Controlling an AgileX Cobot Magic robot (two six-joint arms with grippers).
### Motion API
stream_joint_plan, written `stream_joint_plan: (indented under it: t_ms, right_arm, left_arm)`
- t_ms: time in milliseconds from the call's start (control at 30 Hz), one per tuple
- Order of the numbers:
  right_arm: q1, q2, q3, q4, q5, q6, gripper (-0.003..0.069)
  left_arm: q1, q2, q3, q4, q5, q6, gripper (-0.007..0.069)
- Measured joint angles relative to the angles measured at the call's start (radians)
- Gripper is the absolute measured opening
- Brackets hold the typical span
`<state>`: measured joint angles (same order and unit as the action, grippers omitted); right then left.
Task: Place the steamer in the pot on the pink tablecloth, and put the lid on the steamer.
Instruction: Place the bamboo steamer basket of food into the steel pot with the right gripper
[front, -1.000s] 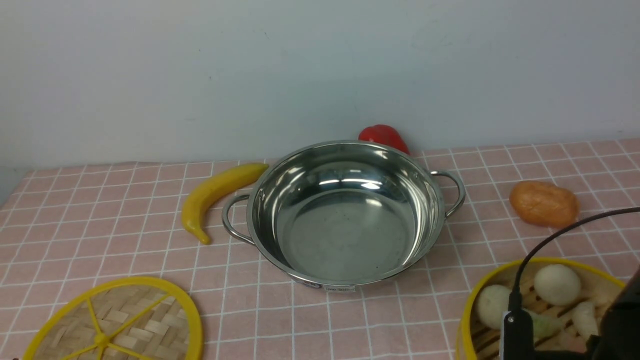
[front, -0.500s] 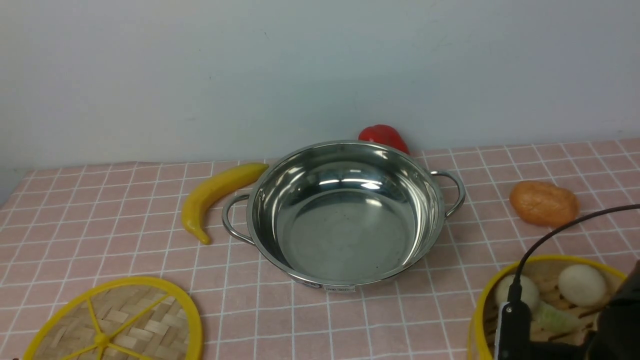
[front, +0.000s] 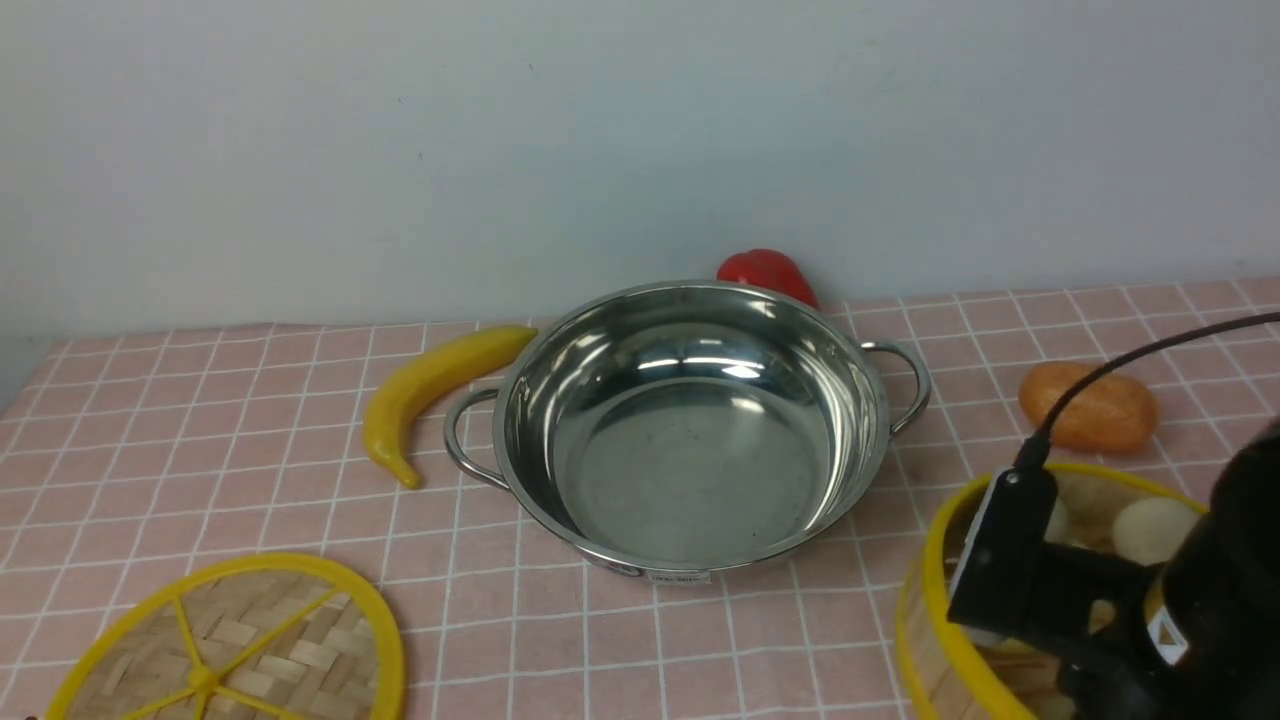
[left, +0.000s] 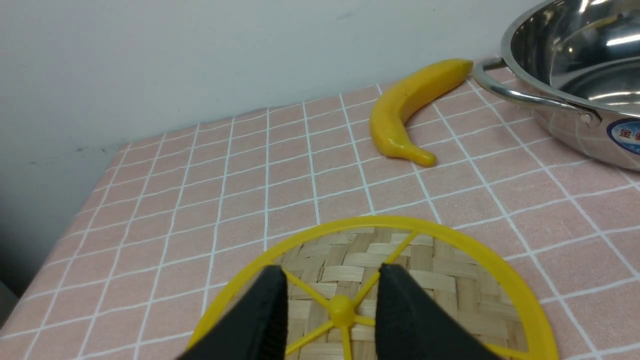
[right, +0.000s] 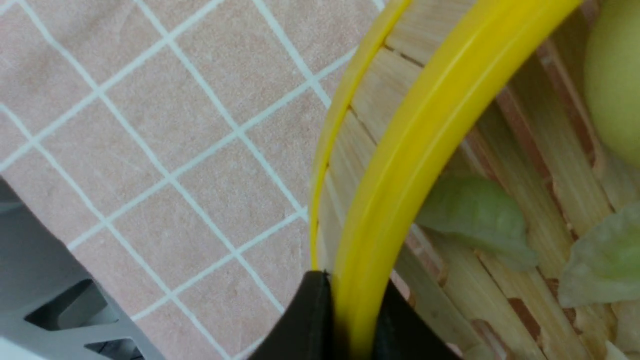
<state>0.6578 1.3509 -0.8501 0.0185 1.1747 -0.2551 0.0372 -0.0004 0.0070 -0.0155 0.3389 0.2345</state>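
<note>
Up and toward the left goes the round bamboo-slat steamer with its yellow plastic rim since half a second ago, its near wall now showing at the front view's lower right, while the black right arm stands higher in front of it. The right gripper pinches that yellow rim, one black finger outside the slatted wall and one inside. Whether the steamer's base touches the pink tablecloth with its white grid cannot be told. Pale round buns and green leaves lie on its slatted floor. A black cable arcs over the orange lump behind it.

At centre, the wide shiny stainless-steel pot sits on the cloth, well apart from the steamer, with a yellow banana just beside its left handle and a red pepper behind it against the wall.

At near left, the flat woven-bamboo lid with yellow rim and spokes lies on the cloth. The left gripper hangs over it, jaws spread, one black finger on either side of the yellow hub; contact cannot be told.
</note>
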Motion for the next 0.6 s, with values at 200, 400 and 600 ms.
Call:
stream_joint_plan:
  t_ms: [200, 400, 600]
  right_arm:
    - [0.0, -0.104, -0.005, -0.047, 0.063, 0.075, 0.0085]
    - [0.0, -0.158, -0.042, -0.08, 0.078, 0.095, 0.0085]
    - [0.0, -0.15, -0.165, -0.081, 0.084, 0.078, 0.0085]
  left_arm:
    - [0.0, 0.0, 0.0, 0.0, 0.0, 0.0, 0.0243]
    - [0.0, 0.0, 0.0, 0.0, 0.0, 0.0, 0.0243]
    - [0.0, 0.0, 0.0, 0.0, 0.0, 0.0, 0.0243]
